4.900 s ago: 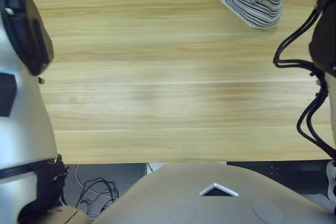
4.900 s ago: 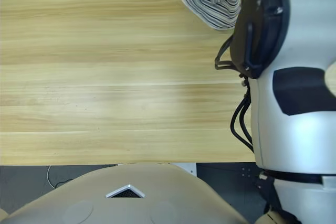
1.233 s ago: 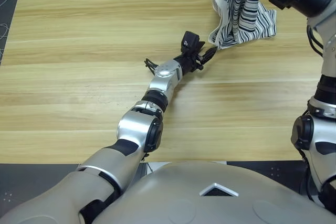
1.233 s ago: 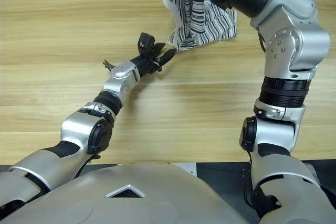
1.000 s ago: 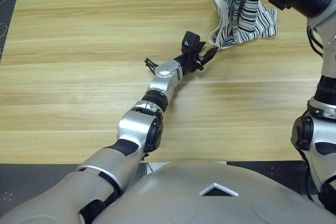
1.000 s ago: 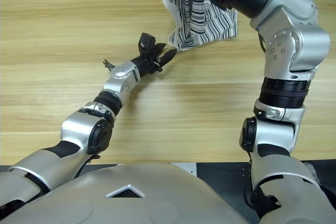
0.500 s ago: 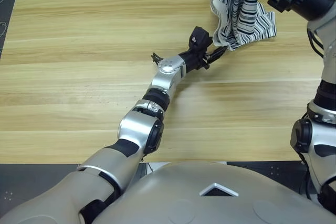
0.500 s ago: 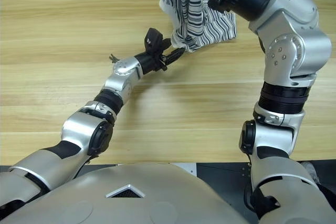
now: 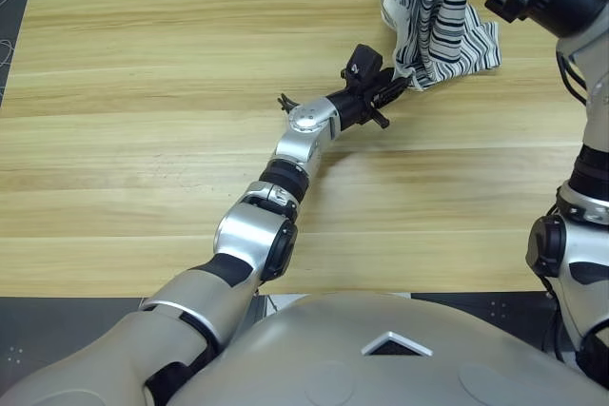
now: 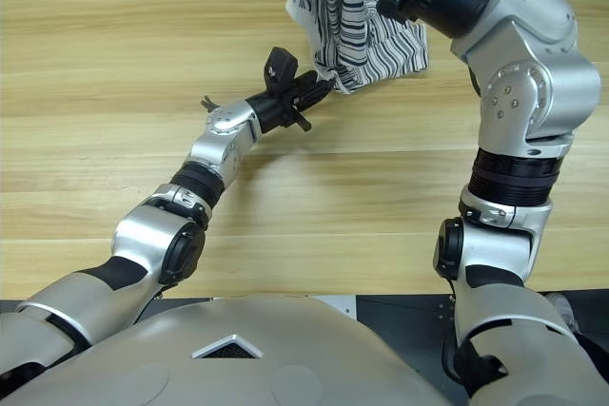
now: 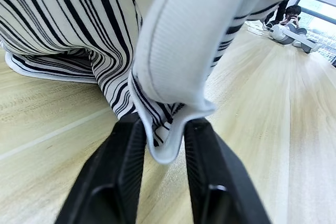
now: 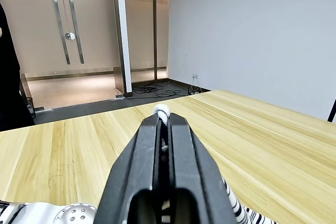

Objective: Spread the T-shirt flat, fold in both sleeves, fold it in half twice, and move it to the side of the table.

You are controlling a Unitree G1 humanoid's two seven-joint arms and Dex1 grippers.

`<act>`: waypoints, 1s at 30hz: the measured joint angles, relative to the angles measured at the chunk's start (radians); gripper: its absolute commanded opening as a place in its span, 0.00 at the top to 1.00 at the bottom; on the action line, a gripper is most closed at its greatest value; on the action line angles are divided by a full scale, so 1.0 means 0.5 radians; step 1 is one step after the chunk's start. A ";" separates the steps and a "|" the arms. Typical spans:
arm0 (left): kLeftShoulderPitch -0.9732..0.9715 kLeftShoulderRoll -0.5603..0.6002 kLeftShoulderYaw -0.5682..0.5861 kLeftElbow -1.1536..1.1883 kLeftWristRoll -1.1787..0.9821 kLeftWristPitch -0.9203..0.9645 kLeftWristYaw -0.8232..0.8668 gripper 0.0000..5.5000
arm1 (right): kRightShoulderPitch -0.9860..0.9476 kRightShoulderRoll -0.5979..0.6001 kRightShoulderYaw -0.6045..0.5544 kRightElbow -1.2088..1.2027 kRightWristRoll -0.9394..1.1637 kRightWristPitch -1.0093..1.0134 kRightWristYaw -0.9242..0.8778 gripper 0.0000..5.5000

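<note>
Fingers of the left gripper stand narrow, with a fold of the shirt's white-edged hem between them but not yet pinched, low over the table. That fold sits at the bundle's 7 o'clock corner. The right gripper is clamped tight on a small nub of cloth at its tips (only a white bead of fabric peeks out) and holds the shirt's upper end aloft.

The shirt hangs bunched at about 1 o'clock on the table as the head sees it. Its long axis runs from 12 down toward 6, and its lower folds seem to brush the wood, though I cannot tell for sure. Spreading, I judge, depends on this: the cloth lies between the two grippers, right gripper high at 12, left gripper low at 7, so pulling them apart once the left has closed would open it.

The left arm stretches nearly straight toward 1 o'clock, elbow low over the table. The right arm stands bent upright at the table's 3 o'clock edge, its forearm reaching inward above the shirt.
</note>
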 measured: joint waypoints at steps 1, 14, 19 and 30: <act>0.000 0.000 0.000 0.000 0.000 0.000 0.000 0.91 | 0.000 0.000 0.000 0.000 0.000 0.000 0.000 0.98; 0.658 0.530 -0.382 -1.314 0.247 0.083 -0.470 0.98 | -0.001 0.003 0.044 0.117 -0.075 -0.105 -0.036 0.98; 0.809 1.316 -0.225 -2.025 0.240 0.264 -0.862 0.98 | -0.118 -0.049 0.110 0.590 -0.286 -0.337 0.046 0.98; 0.796 2.290 0.249 -2.587 -0.246 0.596 -1.523 0.98 | -0.194 -0.560 0.279 0.862 -0.485 -0.708 0.969 0.98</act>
